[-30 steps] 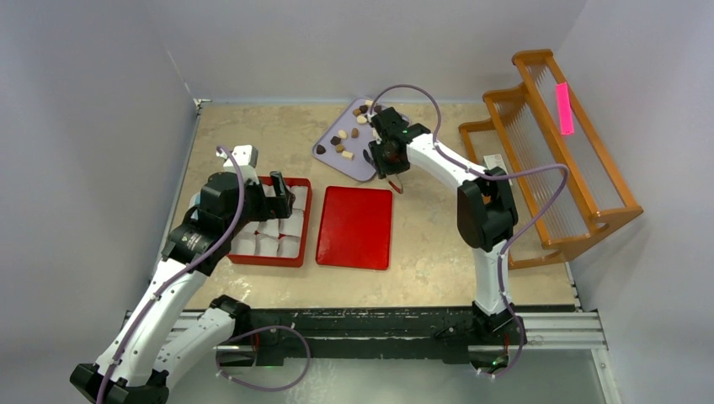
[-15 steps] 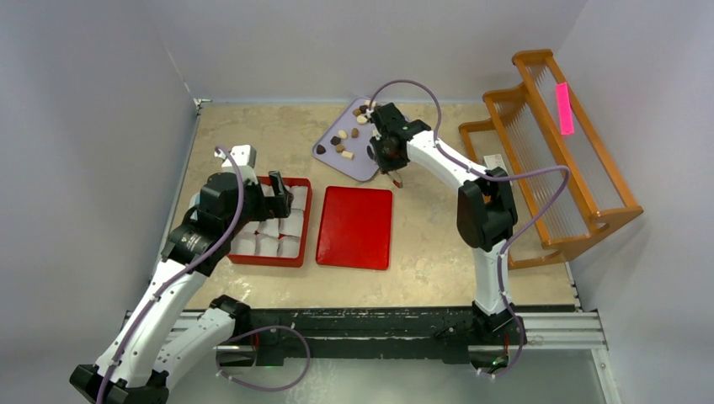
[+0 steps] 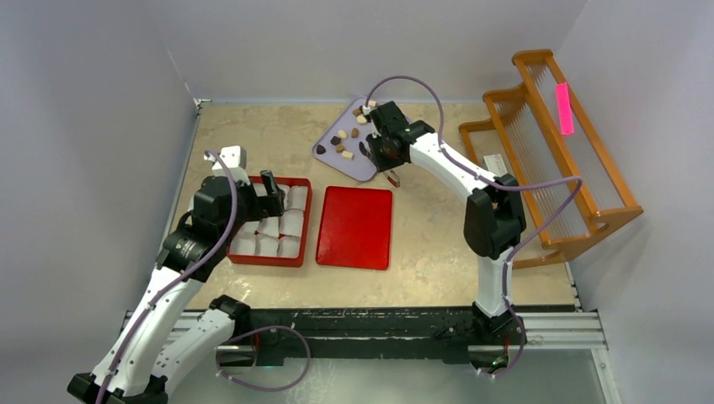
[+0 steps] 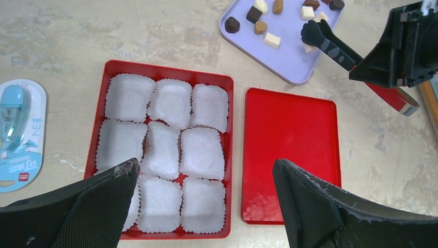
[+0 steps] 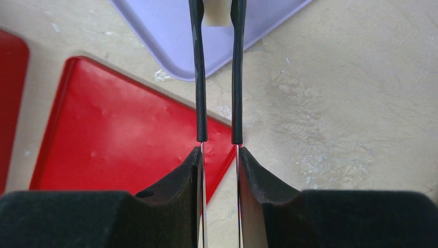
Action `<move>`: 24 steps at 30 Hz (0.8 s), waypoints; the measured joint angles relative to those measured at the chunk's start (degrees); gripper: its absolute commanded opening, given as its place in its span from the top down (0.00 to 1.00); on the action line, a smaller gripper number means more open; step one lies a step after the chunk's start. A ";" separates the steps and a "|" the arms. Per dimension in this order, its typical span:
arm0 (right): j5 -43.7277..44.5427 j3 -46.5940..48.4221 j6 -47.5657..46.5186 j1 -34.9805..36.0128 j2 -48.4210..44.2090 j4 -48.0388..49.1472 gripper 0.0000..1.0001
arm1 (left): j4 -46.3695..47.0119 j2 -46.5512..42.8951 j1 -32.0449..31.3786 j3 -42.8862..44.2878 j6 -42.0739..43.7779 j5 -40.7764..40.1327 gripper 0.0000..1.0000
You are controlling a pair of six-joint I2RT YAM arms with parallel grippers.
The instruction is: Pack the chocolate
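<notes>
Several cream and dark brown chocolate pieces [image 3: 343, 143] lie on a lilac tray [image 3: 330, 156], also seen in the left wrist view [image 4: 294, 57]. My right gripper [image 5: 219, 150] is shut on black-tipped tongs [image 5: 199, 77] with a red handle [image 4: 397, 98]. The tong tips pinch a cream chocolate [image 5: 216, 15] over the tray. In the top view the right gripper [image 3: 383, 151] is at the tray's near right edge. My left gripper [image 4: 204, 168] is open and empty above the red box [image 4: 230, 155], which is lined with white paper cups [image 4: 204, 106].
A flat red lid [image 3: 354, 227] lies right of the box. A wooden rack [image 3: 556, 151] with a pink tag stands at the right. A blue packaged item [image 4: 15, 129] lies left of the box. Grey walls enclose the table.
My right gripper has moved the tongs a little up and left, further over the lilac tray. My left arm has shifted slightly left above the box.
</notes>
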 measured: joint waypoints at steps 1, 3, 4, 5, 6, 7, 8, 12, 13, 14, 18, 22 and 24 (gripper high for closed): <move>-0.24 -0.07 0.09 0.04 -0.50 0.13 0.77 | 0.00 -0.42 0.00 0.00 0.00 -0.46 0.00; -1.31 -0.15 0.26 0.31 -1.86 0.55 0.77 | 0.00 -1.25 0.00 0.00 -0.02 -1.44 0.00; -1.55 -0.17 0.33 0.46 -2.32 0.74 0.77 | 0.00 -1.55 0.02 0.00 -0.02 -1.88 0.00; -1.92 -0.20 0.42 0.68 -2.89 1.01 0.77 | 0.00 -1.97 0.02 0.00 -0.07 -2.62 0.00; -2.54 -0.24 0.59 0.98 -3.39 1.44 0.77 | 0.00 -2.34 0.02 0.00 -0.31 -3.15 0.00; -3.15 -0.46 0.74 1.36 -3.91 2.01 0.77 | -0.02 -2.78 0.02 0.00 -0.39 -3.80 0.00; -3.76 -0.85 0.85 1.84 -4.52 2.64 0.77 | -0.02 -3.30 0.02 0.00 -0.46 -4.50 0.00; -6.80 -2.93 1.75 4.22 -7.34 4.13 0.77 | 0.00 -6.12 0.04 0.00 -0.52 -6.93 0.00; -7.74 -3.52 2.08 5.11 -8.33 4.50 0.77 | 0.02 -6.86 0.09 0.00 -0.55 -7.39 0.00; -8.33 -3.89 2.29 5.81 -9.05 4.87 0.77 | 0.02 -7.63 0.11 0.00 -0.57 -7.89 0.00; -11.41 -5.95 3.39 8.90 -12.90 6.34 0.77 | 0.20 -10.47 0.13 0.00 -0.90 -9.53 0.00; -14.16 -8.76 4.57 12.22 -16.83 8.00 0.77 | 0.26 -11.50 0.13 0.00 -0.96 -10.80 0.00; -15.28 -9.62 4.96 13.97 -17.81 8.52 0.77 | 0.26 -11.78 0.13 0.00 -0.98 -11.39 0.00</move>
